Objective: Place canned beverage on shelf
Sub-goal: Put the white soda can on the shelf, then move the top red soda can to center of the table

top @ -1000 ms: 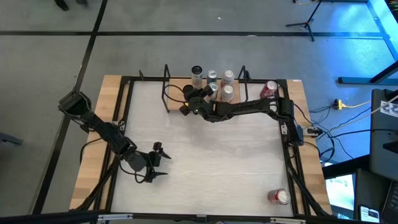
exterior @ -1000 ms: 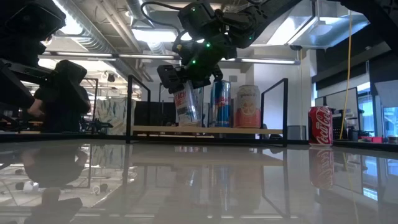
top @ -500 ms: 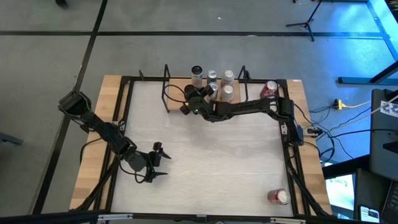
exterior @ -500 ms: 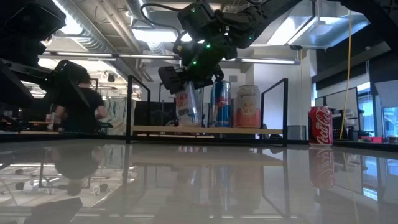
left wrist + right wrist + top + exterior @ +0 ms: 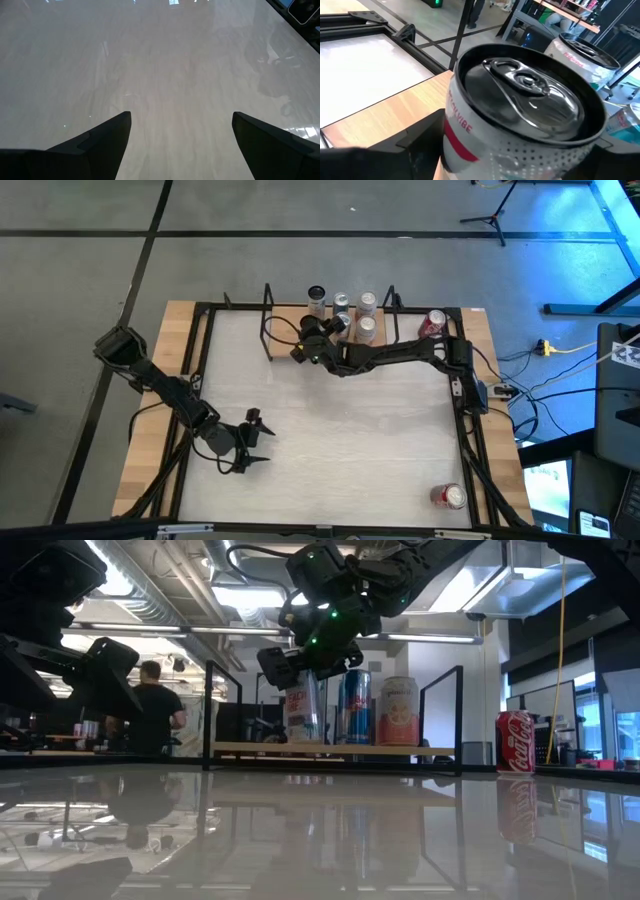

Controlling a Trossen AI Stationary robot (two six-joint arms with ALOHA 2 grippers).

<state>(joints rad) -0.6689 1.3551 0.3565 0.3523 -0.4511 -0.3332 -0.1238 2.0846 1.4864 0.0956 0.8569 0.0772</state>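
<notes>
My right gripper (image 5: 306, 343) is part open around a white can with red lettering (image 5: 301, 712) at the left part of the shelf, a light-wood board (image 5: 250, 749) with black rod uprights at the table's far edge. The can's top (image 5: 530, 92) fills the right wrist view. A blue can (image 5: 355, 706), a pink-and-white can (image 5: 398, 710) and others stand on the board to its right. My left gripper (image 5: 180, 120) is open and empty over bare tabletop at the near left (image 5: 255, 442). My right gripper has the white can loosely between its two fingers near its top, one on each side. The fingers (image 5: 415, 137) slant down from the table's right. The can stands upright, its bottom at the shelf board; whether it rests there, I cannot tell.
A red cola can (image 5: 432, 323) stands on the table right of the shelf, and it also shows in the low view (image 5: 516, 741). Another red can (image 5: 447, 496) stands at the near right corner. A person (image 5: 152, 710) stands in the room behind.
My right gripper has barely moved and has turned the white can from tilted to upright. The gripper has opened further around it. In the room behind, a person has walked toward the right.
</notes>
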